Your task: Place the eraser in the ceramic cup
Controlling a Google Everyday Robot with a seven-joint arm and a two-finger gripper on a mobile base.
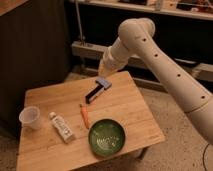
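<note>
Wooden table [136, 116] — eraser [93, 95], cup [30, 118], bowl [120, 134] — claw [106, 68] above
</note>
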